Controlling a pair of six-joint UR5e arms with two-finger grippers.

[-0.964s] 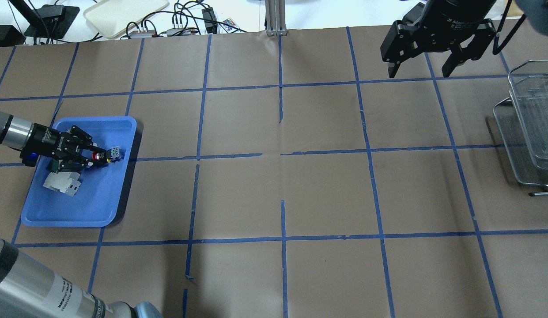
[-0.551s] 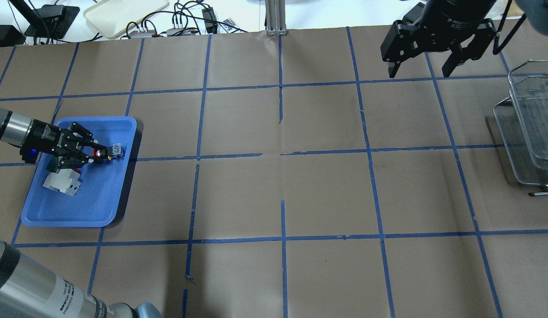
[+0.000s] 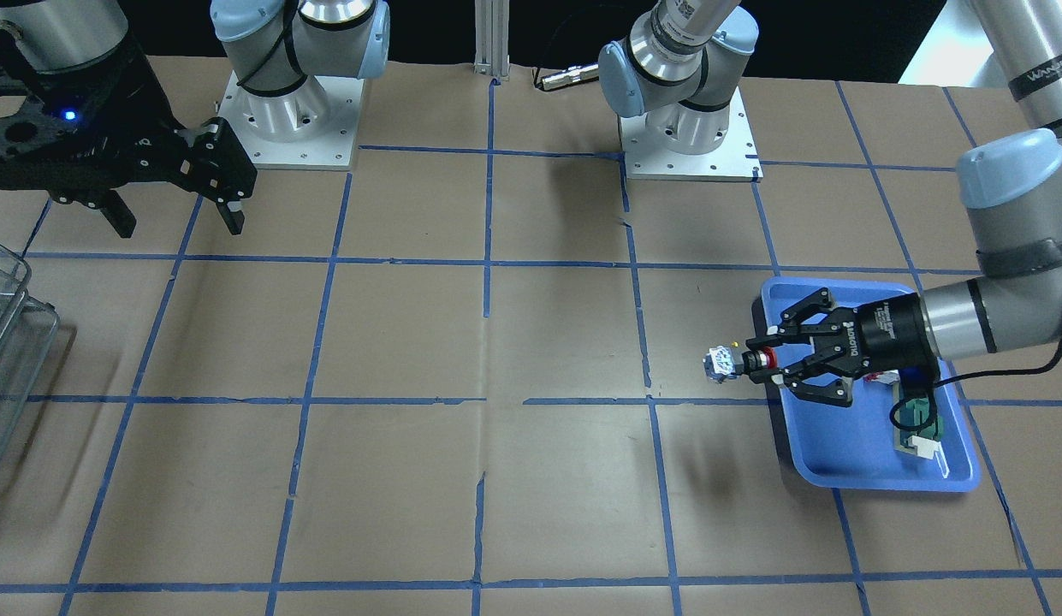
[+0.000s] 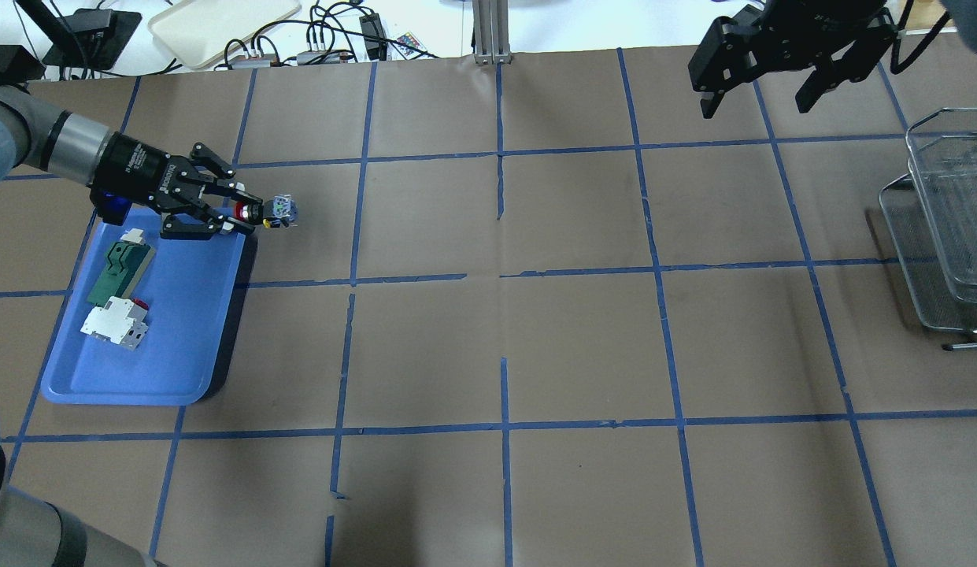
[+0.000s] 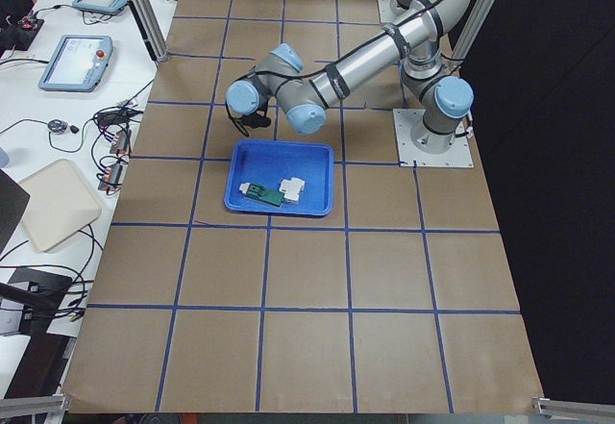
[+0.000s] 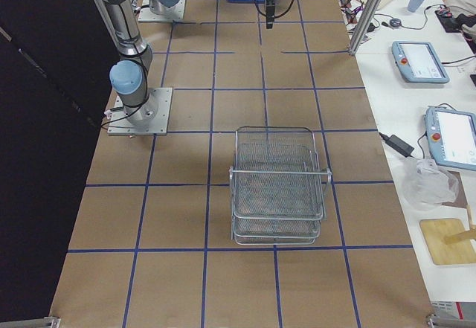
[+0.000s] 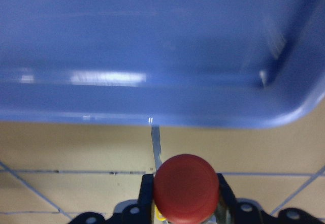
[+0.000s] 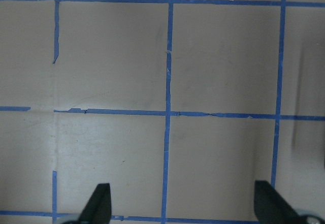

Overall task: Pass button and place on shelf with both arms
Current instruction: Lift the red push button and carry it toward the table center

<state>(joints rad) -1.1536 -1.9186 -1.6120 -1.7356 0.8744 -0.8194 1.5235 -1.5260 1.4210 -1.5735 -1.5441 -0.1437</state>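
Button [image 4: 277, 209] is being pinched at its red-head end by L gripper [image 4: 248, 213], aloft just off tray [image 4: 142, 386], nr table's left edge. R gripper [image 4: 754, 106] is being held spread nr far-right corner, beside shelf [image 4: 949, 220]. Carry-to-handover judged in hand; next, R must be closed on button's rear mid-table.

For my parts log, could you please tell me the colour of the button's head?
Red: the button shows best in the left wrist view.

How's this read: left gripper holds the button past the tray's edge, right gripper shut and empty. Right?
No. The right gripper is open, not shut: the right wrist view shows its fingers wide apart, nothing between. The left gripper does hold the button past the tray.
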